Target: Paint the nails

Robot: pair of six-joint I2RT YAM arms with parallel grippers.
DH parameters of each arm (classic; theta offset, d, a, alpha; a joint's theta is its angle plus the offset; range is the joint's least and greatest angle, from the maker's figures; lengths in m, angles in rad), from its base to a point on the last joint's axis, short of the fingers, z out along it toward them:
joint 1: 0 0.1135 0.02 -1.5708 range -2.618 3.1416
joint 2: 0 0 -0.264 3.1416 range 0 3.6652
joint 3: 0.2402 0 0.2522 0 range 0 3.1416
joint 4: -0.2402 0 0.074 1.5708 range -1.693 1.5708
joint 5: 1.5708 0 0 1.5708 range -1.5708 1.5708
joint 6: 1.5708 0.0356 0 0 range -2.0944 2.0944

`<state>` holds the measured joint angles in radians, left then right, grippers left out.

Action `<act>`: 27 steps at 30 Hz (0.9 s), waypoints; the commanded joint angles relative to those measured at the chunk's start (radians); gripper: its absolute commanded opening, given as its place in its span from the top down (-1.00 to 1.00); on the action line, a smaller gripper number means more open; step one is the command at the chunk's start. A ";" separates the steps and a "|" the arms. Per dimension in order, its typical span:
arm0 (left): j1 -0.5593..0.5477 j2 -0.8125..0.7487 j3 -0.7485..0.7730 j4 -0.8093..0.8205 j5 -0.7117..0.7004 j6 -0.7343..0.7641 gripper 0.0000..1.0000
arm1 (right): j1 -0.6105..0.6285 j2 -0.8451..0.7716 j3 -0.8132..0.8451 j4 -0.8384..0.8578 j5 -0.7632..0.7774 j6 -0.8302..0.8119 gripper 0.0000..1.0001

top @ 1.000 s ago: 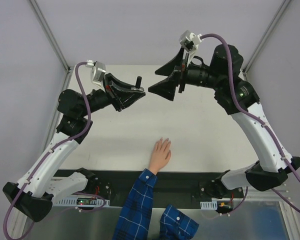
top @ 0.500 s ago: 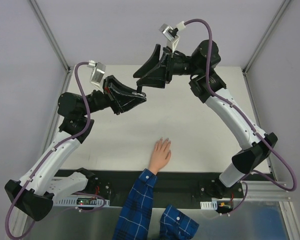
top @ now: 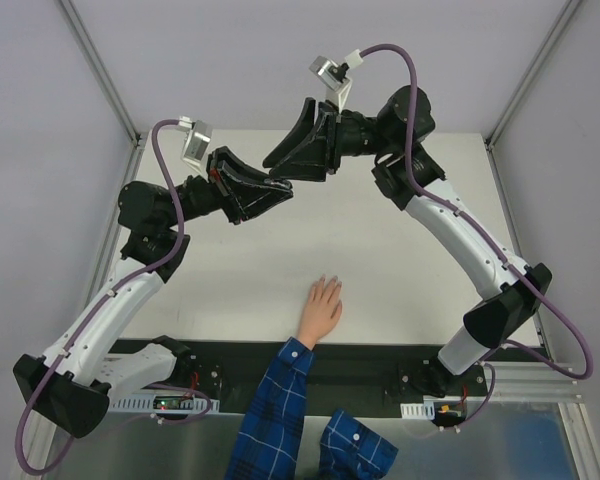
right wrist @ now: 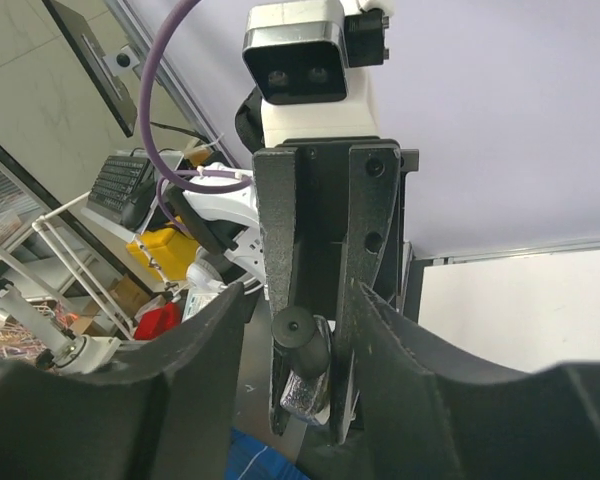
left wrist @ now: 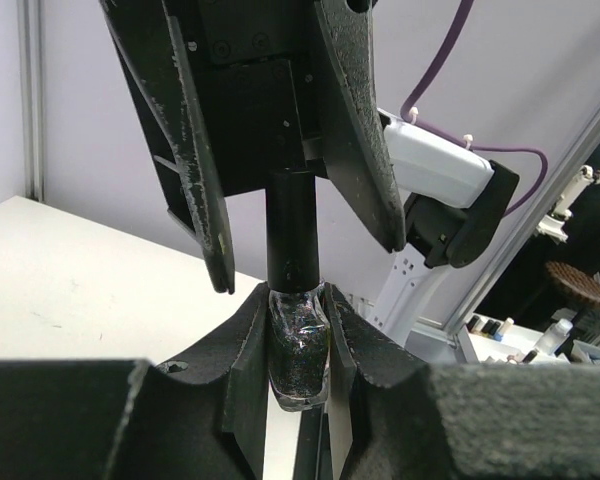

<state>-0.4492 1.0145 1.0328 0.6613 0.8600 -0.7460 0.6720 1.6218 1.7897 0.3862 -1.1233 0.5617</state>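
Nails [top: 325,283] face up; left pincer [left wrist: 297,300] clamps bottle [left wrist: 298,362], right pincer [right wrist: 300,300] apart around cap [left wrist: 293,230].

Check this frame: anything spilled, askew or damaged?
Nothing stands out. The left gripper clamps the small dark bottle, cap on, no spill visible; the right gripper straddles the cap, jaws open; the hand lies flat on the table.
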 commanded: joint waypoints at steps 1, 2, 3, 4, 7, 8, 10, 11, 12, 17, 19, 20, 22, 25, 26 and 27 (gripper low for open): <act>0.018 0.002 0.053 0.058 0.019 -0.016 1.00 | 0.001 -0.010 0.007 0.069 -0.030 0.007 0.12; 0.021 0.002 0.056 0.058 0.017 -0.015 1.00 | 0.003 -0.008 0.007 0.069 -0.029 0.006 0.19; 0.023 0.006 0.061 0.058 0.017 -0.015 1.00 | 0.001 -0.007 0.004 0.071 -0.027 0.004 0.19; 0.026 0.006 0.064 0.058 0.016 -0.018 1.00 | 0.001 -0.005 0.002 0.069 -0.026 0.006 0.19; 0.035 0.021 0.085 0.060 0.017 -0.021 1.00 | 0.003 0.003 -0.004 0.071 -0.024 0.004 0.37; 0.037 0.025 0.095 0.043 0.014 -0.018 1.00 | 0.003 0.001 -0.007 0.069 -0.021 0.001 0.49; 0.040 0.030 0.118 0.014 0.005 0.013 1.00 | 0.005 -0.002 -0.012 0.048 -0.001 -0.008 0.63; 0.040 0.030 0.125 -0.009 -0.006 0.034 1.00 | 0.003 -0.007 -0.009 0.019 0.011 -0.028 0.85; 0.040 0.029 0.144 -0.090 -0.018 0.095 1.00 | 0.003 -0.013 0.002 -0.106 0.031 -0.104 0.97; 0.037 0.025 0.214 -0.432 -0.273 0.424 1.00 | 0.041 -0.103 0.043 -0.646 0.545 -0.492 0.99; 0.030 0.032 0.204 -0.460 -0.363 0.494 1.00 | 0.151 -0.105 0.161 -0.916 1.159 -0.553 0.99; 0.021 0.035 0.185 -0.453 -0.415 0.540 1.00 | 0.193 -0.080 0.213 -1.005 1.371 -0.510 0.99; 0.015 0.065 0.185 -0.442 -0.545 0.562 1.00 | 0.323 -0.036 0.322 -1.147 1.691 -0.491 0.99; -0.002 0.114 0.200 -0.411 -0.615 0.560 1.00 | 0.446 0.102 0.561 -1.205 1.859 -0.619 0.99; -0.014 0.125 0.208 -0.404 -0.622 0.551 1.00 | 0.451 0.137 0.661 -1.236 1.870 -0.623 0.99; -0.025 0.140 0.214 -0.404 -0.640 0.550 1.00 | 0.454 0.160 0.672 -1.260 1.872 -0.625 0.99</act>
<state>-0.4725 1.0969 1.1969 0.2203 0.4774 -0.2665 1.0393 1.7084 2.2513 -0.6083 0.3820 0.0574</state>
